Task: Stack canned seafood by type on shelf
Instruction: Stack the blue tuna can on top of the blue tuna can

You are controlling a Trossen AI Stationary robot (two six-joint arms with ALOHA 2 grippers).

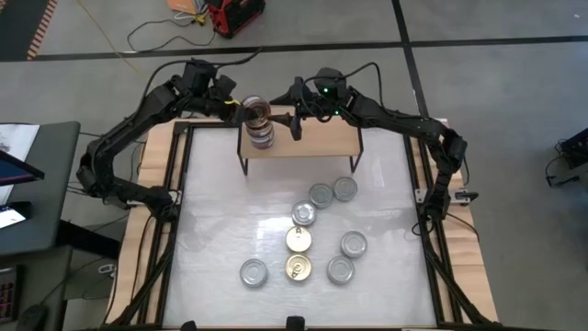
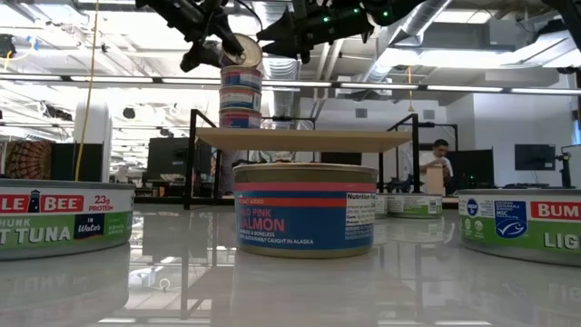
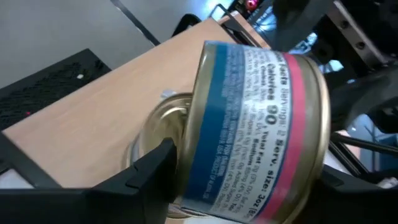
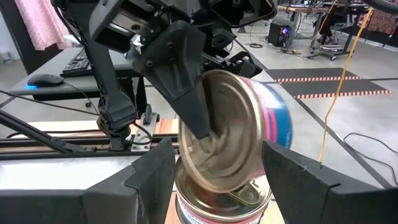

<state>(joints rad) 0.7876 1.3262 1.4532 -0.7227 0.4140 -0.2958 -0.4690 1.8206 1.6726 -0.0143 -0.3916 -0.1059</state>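
The light-wood shelf (image 1: 322, 142) on black legs stands at the table's far edge. Near its left end is a stack of tins (image 1: 263, 136) with blue and pink labels. My left gripper (image 1: 241, 110) is shut on one more tin (image 1: 258, 112), which tilts steeply on top of that stack (image 2: 241, 100). My right gripper (image 1: 296, 120) hovers just right of the stack. It is open, with one finger on each side of the tilted tin (image 4: 249, 124), and touches nothing. Several loose tins (image 1: 303, 213) rest flat on the white table. My left gripper pinches the tilted tin across its two flat ends, reaching in from the table's left. One finger (image 4: 189, 99) lies on the gold flat face (image 4: 224, 124); the tin hides the other finger. The tin (image 3: 255, 124) stands almost on edge. Its lower rim appears to rest on the stack's top lid (image 3: 155, 121).
Two gold-lidded tins (image 1: 299, 240) (image 1: 298, 268) and several silver-lidded ones (image 1: 353, 244) (image 1: 254, 272) lie between the shelf and the table's near edge. The right part of the shelf top (image 2: 345, 136) is bare. A person (image 2: 439, 168) stands far behind the table.
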